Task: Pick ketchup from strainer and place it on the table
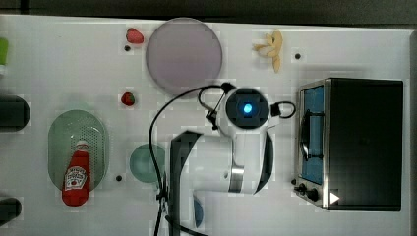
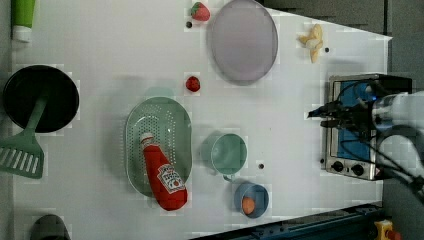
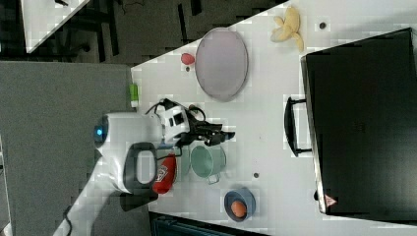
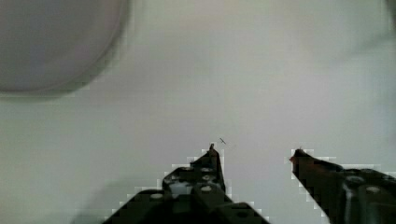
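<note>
The ketchup (image 1: pixel 76 178) is a red squeeze bottle with a white cap, lying on its side in the pale green strainer (image 1: pixel 69 132) at the top view's left. Its base sticks out past the strainer's rim. The left view gives the ketchup (image 2: pixel 163 174) and the strainer (image 2: pixel 165 117) unblocked. My gripper (image 4: pixel 254 151) stands open with nothing between its fingertips, only the bare white table (image 4: pixel 243 70) beneath. It hangs well away from the strainer, between the lilac plate and the toaster oven, and appears as the gripper (image 3: pixel 227 136) in the right view. The arm partly hides the ketchup (image 3: pixel 166 178) there.
A lilac plate (image 1: pixel 183 55) lies at the back, a green cup (image 1: pixel 146 163) right of the strainer, and a toaster oven (image 1: pixel 354 142) at the top view's right. Two strawberries (image 1: pixel 128 98), a banana (image 1: pixel 271 46), a blue bowl (image 2: pixel 251 200), a black pan (image 2: pixel 40 97) and a green spatula (image 2: pixel 22 152) lie around.
</note>
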